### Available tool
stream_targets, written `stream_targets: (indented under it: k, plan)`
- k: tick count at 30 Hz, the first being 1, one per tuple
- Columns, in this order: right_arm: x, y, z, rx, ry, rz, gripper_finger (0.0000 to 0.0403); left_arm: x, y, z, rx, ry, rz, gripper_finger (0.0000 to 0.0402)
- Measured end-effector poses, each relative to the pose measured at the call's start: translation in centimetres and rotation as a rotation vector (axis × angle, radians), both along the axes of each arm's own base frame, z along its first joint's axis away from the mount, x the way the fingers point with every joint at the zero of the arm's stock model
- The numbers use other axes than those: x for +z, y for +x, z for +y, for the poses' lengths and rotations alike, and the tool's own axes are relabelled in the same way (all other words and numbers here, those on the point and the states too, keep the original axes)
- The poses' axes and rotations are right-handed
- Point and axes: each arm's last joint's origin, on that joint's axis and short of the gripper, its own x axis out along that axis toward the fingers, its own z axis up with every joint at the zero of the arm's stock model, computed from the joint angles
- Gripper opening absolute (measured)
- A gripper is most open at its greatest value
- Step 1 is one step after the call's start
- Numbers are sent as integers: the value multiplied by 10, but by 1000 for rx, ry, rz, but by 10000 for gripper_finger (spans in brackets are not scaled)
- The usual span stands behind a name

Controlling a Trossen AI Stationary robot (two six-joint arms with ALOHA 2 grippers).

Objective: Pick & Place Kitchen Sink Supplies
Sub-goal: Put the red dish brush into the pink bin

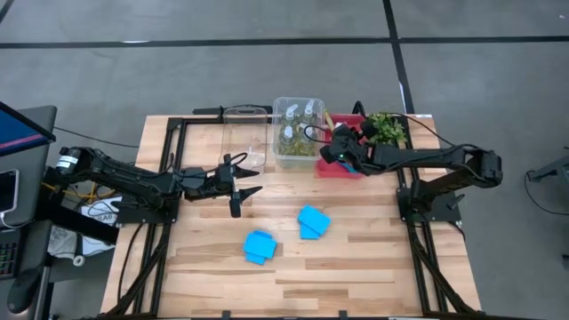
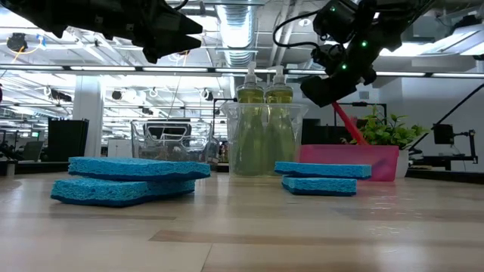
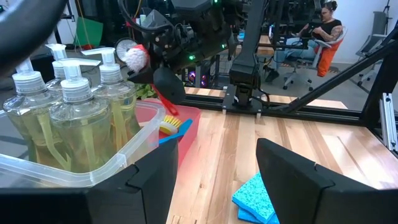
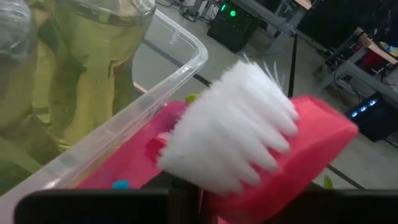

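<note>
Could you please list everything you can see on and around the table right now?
soap bottles: four, clear with yellow-green liquid, in the clear bin at the table's far edge
empty clear bin: one, left of the bottle bin
red bin: one, right of the bottle bin
red brush: one, white bristles, at the right tool, over the red bin
sponges: bright blue, two small stacks, mid-table
plant: one, green, far right corner
person: seated in the room behind
left tool: open, above the table
right tool: over the red bin
</note>
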Motion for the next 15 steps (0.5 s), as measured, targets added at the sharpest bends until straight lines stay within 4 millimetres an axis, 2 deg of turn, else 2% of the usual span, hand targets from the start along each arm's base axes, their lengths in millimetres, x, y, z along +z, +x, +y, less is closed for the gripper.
stream_targets:
  k: [15]
  plan:
    - [0,0,0,-12,5,-19,83,0,0,0,0,0,0,219]
